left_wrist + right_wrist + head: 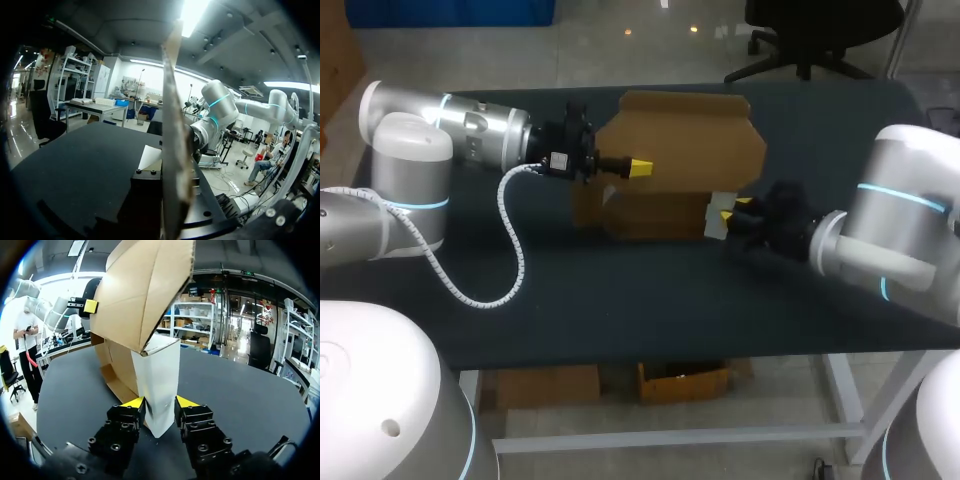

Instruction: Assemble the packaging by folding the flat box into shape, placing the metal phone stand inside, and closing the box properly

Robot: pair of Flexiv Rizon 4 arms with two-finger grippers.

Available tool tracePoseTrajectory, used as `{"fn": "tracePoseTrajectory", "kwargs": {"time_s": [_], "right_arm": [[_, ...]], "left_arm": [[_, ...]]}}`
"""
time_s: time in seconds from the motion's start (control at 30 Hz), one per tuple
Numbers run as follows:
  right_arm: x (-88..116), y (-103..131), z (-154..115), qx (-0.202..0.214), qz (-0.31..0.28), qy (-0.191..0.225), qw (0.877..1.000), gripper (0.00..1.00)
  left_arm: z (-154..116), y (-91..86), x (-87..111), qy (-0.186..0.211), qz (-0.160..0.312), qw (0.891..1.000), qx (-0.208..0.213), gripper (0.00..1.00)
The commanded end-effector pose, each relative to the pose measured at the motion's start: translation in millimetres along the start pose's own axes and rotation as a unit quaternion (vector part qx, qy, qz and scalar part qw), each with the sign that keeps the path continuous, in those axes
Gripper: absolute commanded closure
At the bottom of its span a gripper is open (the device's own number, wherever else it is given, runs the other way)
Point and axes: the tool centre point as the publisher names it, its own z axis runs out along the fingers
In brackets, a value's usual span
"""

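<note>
A brown cardboard box (650, 212) stands at the table's middle with its big lid flap (685, 130) raised. My left gripper (640, 167) comes in from the left and is shut on that flap's edge. The left wrist view shows the flap (172, 140) edge-on, running out from between its fingers. At the box's right end my right gripper (735, 212) is part open around an upright white side flap (717, 215). In the right wrist view the yellow tips of my right gripper (160, 402) stand on both sides of this white flap (157, 372), under the lid (140, 290). No phone stand is in view.
The dark table (620, 310) stretches in front of the box to its near edge. The white coiled cable (510, 255) of my left arm hangs down onto the table at the left of the box.
</note>
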Motion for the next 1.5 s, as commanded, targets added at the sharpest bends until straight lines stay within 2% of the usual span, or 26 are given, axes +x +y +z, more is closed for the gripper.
{"fn": "tracePoseTrajectory", "kwargs": {"time_s": [0.03, 0.97, 1.2, 1.5], "right_arm": [[3.7, -1.5, 7.7, -0.008, 0.001, -0.049, 0.999, 0.65], [3.2, 4.4, 15.7, -0.021, 0.051, -0.133, 0.99, 0.67], [3.3, 4.4, 15.8, -0.013, 0.061, -0.164, 0.984, 0.74], [4.1, 4.3, 16.7, -0.009, 0.084, -0.188, 0.978, 0.71]], "left_arm": [[0.5, 2.4, -0.7, 0.002, 0.0, 1.0, -0.001, 1.0], [0.5, 2.4, -0.7, 0.002, 0.0, 1.0, -0.001, 1.0], [0.5, 2.4, -0.7, 0.002, 0.0, 1.0, -0.001, 1.0], [0.5, 2.4, -0.7, 0.002, 0.0, 1.0, -0.001, 1.0]]}}
